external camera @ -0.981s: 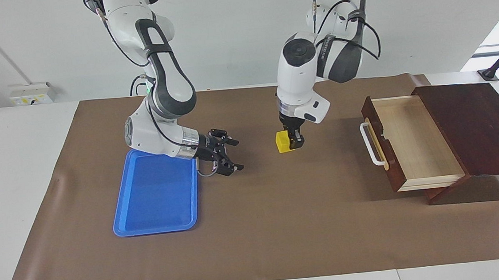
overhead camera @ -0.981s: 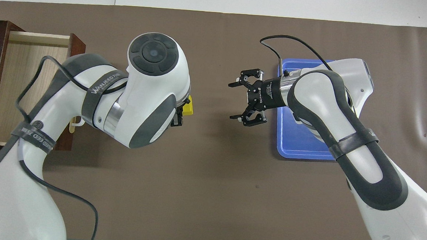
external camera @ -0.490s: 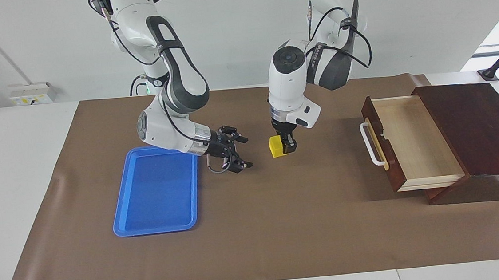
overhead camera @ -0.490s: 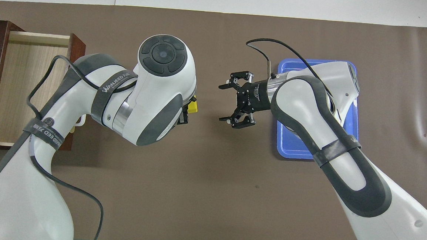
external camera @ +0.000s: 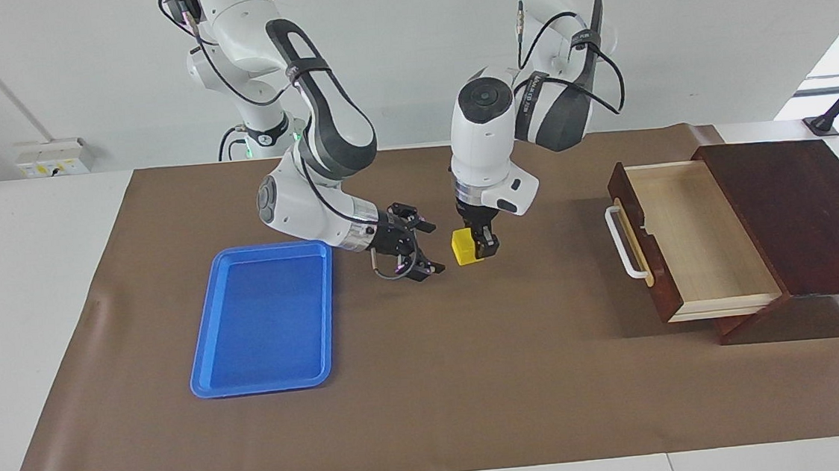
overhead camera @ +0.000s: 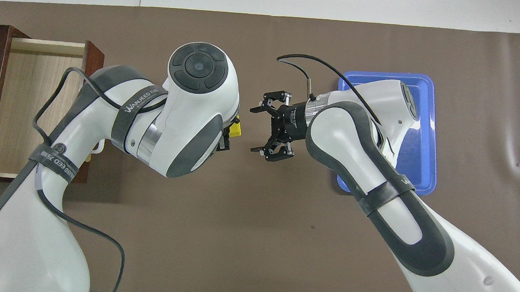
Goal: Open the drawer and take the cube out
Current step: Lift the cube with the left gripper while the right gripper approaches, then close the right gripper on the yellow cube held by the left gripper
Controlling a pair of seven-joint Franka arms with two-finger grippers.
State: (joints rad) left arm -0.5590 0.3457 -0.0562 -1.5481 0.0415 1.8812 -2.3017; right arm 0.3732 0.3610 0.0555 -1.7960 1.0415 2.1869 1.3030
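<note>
Starting at the right arm's end of the table [external camera: 58, 309], in the facing view, a flat blue tray [external camera: 265, 319] lay on the brown mat [external camera: 477, 396] with nothing in it. Just past the tray's robot-side corner the right gripper [external camera: 423, 249] hung well above the mat, its arm bent down from the base and its wrist turned halfway to level so that it pointed at the cube; its jaws stood wide apart and gripped nothing, one fingertip [external camera: 426, 228] nearer the robots and the other farther from them. A small gap of bare mat separated those tips from the cube [external camera: 464, 248], which was yellow, sat above the middle of the mat and was clamped in the closed jaws of the left gripper [external camera: 482, 248]. That gripper pointed straight down from its white wrist, with the cube sticking out of it toward the right gripper. The cube's underside was well clear of the mat. Farther toward the left arm's end stood the drawer [external camera: 697, 240], pulled well out of its dark wooden box [external camera: 799, 213], its white bar handle [external camera: 626, 243] facing the middle of the table and its pale wooden interior bare. In the overhead view the left arm's large wrist covered most of the cube [overhead camera: 235, 128], and the right gripper [overhead camera: 255, 129] faced it with its jaws spread.
</note>
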